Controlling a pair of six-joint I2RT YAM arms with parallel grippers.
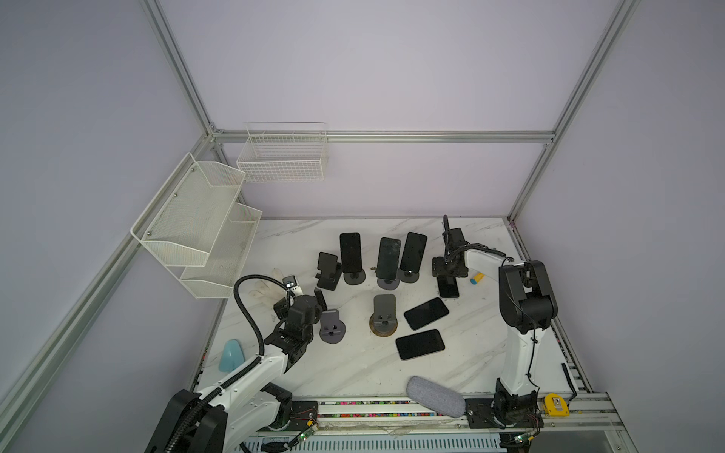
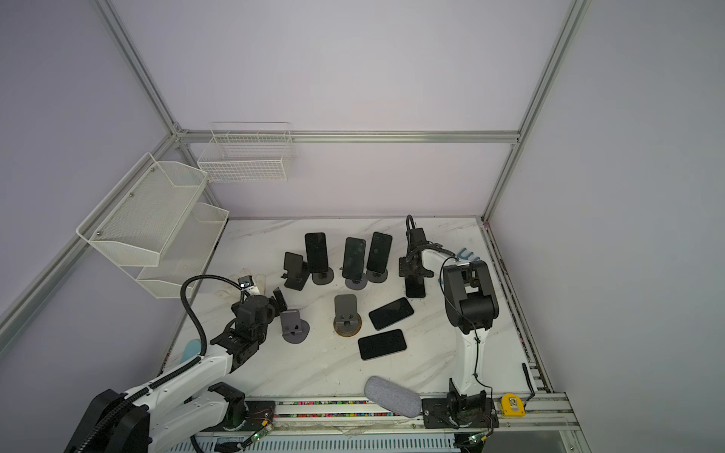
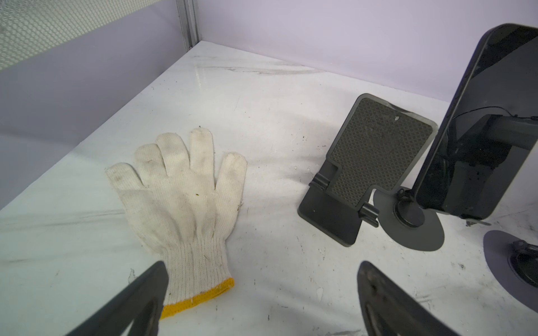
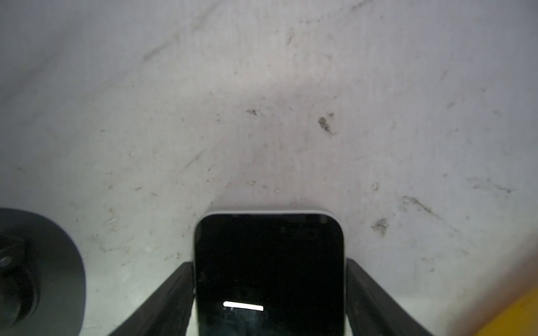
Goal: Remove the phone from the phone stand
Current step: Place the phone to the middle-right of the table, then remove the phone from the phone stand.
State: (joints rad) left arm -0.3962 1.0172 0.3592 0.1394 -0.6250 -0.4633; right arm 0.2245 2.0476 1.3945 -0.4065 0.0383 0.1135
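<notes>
Now, far right, the right tool [image 4: 269,261] straddles the phone [image 4: 269,276] flat on the desk [image 4: 262,116]; whether it pinches, I cannot tell. The left tool [image 3: 263,264] is spread wide.

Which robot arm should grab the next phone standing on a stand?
Probably right. The right gripper is close to a standing phone on its stand; the phones lying flat are on its side of the desk.

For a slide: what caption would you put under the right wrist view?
Right claw flanks a dark phone, scuffed white table beyond, a stand base beside.
</notes>
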